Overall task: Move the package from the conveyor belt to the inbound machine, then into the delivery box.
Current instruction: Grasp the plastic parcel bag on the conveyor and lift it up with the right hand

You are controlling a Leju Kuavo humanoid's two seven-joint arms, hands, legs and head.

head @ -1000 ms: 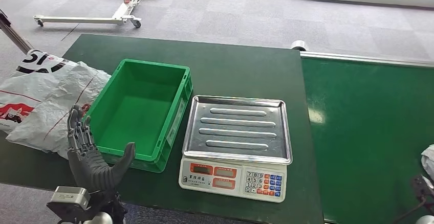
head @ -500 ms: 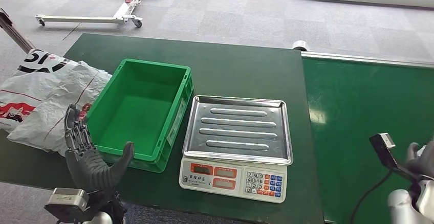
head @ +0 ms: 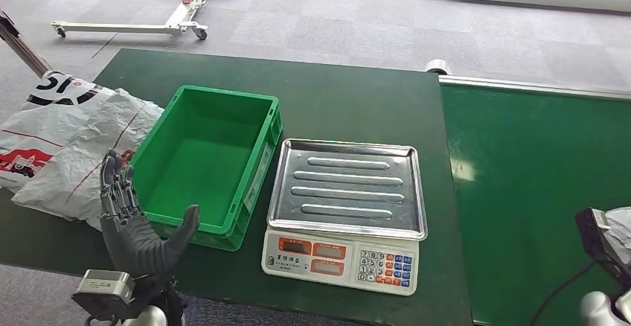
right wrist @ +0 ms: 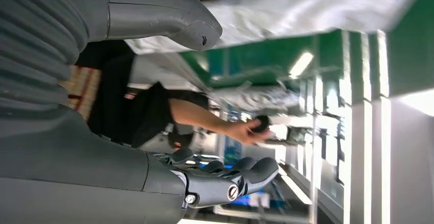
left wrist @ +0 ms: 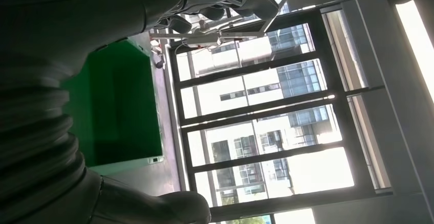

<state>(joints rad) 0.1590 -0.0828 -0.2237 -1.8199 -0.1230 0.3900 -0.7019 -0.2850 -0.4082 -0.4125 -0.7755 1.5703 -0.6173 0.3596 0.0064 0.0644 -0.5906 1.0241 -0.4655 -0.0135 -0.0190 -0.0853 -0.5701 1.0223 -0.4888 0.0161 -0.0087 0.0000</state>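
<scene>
A white package [right wrist: 307, 4] lies on the green conveyor belt [head: 536, 184], and its edge shows at the head view's right border [head: 622, 225]. My right hand [right wrist: 102, 173] is by it, with the thumb [right wrist: 164, 24] close against the white wrap and the fingers [right wrist: 240, 178] apart from the thumb with nothing between them. My right wrist's dark block [head: 595, 238] sits low over the belt. The scale with a steel tray [head: 346, 188] stands mid-table. Left of it is the green box [head: 205, 162], with nothing in it. My left hand [head: 138, 229] stands upright and open at the box's near left corner.
White printed mail bags [head: 59, 136] lie on the table's left end beside the green box. The scale's keypad [head: 383, 264] faces the near edge. A person's arm [right wrist: 204, 119] holding a small dark object shows far off in the right wrist view. A wheeled frame [head: 178, 6] stands on the floor beyond.
My right wrist came up over the belt from the lower right corner, then dropped lower and further right. The left hand has hardly shifted.
</scene>
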